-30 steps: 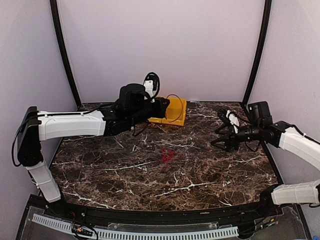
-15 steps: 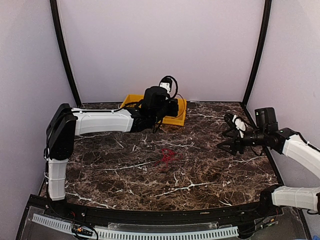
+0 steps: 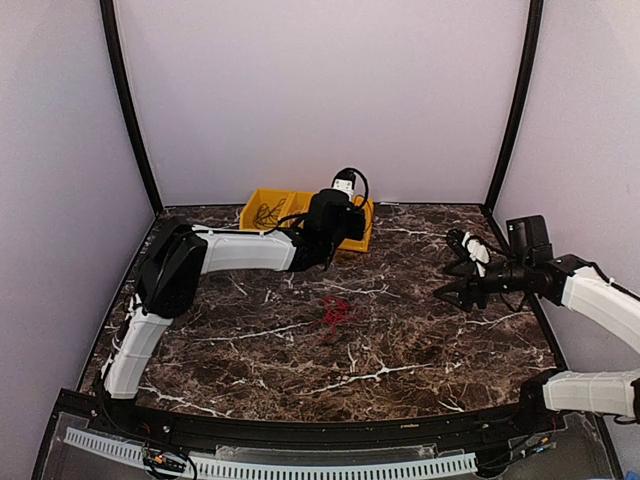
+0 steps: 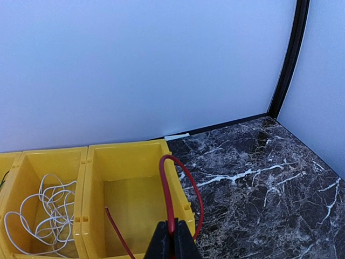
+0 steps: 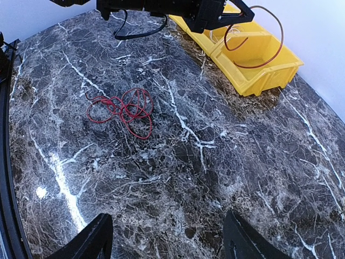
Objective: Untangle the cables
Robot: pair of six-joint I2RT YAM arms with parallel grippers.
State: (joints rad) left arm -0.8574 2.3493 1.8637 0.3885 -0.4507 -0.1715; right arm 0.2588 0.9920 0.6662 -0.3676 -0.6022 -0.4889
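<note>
Left gripper (image 4: 172,240), clamped on a red cable (image 4: 167,189) (loop arching upward, tail trailing down), hangs above the right compartment of the yellow bin (image 4: 129,148) at the table's (image 4: 259,178) far edge.

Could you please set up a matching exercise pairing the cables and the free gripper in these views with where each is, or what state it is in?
Things:
1. thin white looped cable
2. single red cable loop
3. tangled bundle of red cables
4. right gripper

Places or states:
A. lying on the dark marble table
B. open, holding nothing
C. pinched in the shut left gripper
D. lying inside a compartment of the yellow plastic bin

Pairs: 1-D, 2-C, 3-A, 4-B
</note>
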